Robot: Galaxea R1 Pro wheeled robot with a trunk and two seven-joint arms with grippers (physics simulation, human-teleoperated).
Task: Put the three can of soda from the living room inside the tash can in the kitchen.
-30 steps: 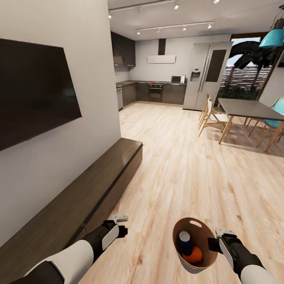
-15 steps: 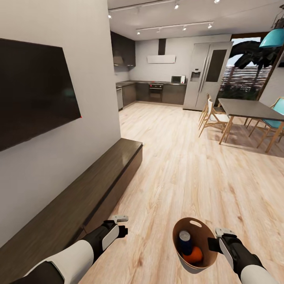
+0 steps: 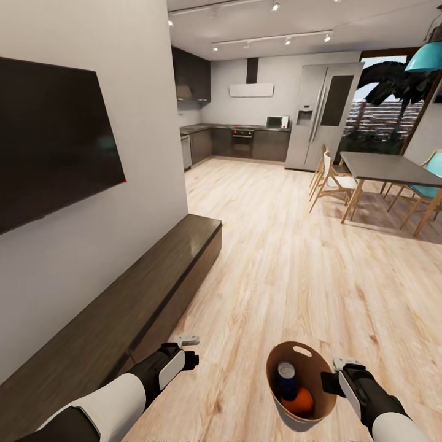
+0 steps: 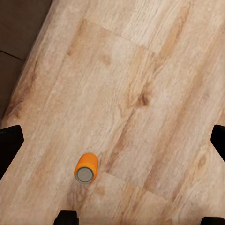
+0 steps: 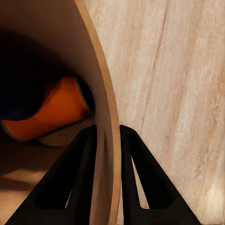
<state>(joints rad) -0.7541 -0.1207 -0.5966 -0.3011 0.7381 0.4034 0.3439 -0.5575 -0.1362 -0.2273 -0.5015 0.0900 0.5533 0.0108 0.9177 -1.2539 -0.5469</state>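
Observation:
My right gripper [image 3: 334,382] is shut on the rim of the tash can [image 3: 320,371], holding it above the wooden floor at the lower right of the head view. Inside it a dark blue can of soda [image 3: 285,378] stands above an orange one [image 3: 299,402] lying at the bottom. In the right wrist view my fingers [image 5: 86,154] pinch the bin's wall [image 5: 104,108], with the orange can [image 5: 51,112] behind it. My left gripper [image 3: 188,348] is open and holds nothing. Below it, in the left wrist view, another orange can [image 4: 86,168] lies on the floor.
A wall TV [image 3: 55,141] and a long dark bench [image 3: 123,307] run along the left. Ahead lies open wooden floor leading to the kitchen, with dark cabinets [image 3: 245,144] and a steel fridge [image 3: 322,116]. A dining table [image 3: 393,169] with chairs stands at the right.
The whole head view has shifted a little, so the camera has moved. My left arm keeps its pose relative to me, but the bin and my right gripper have moved slightly left and toward me.

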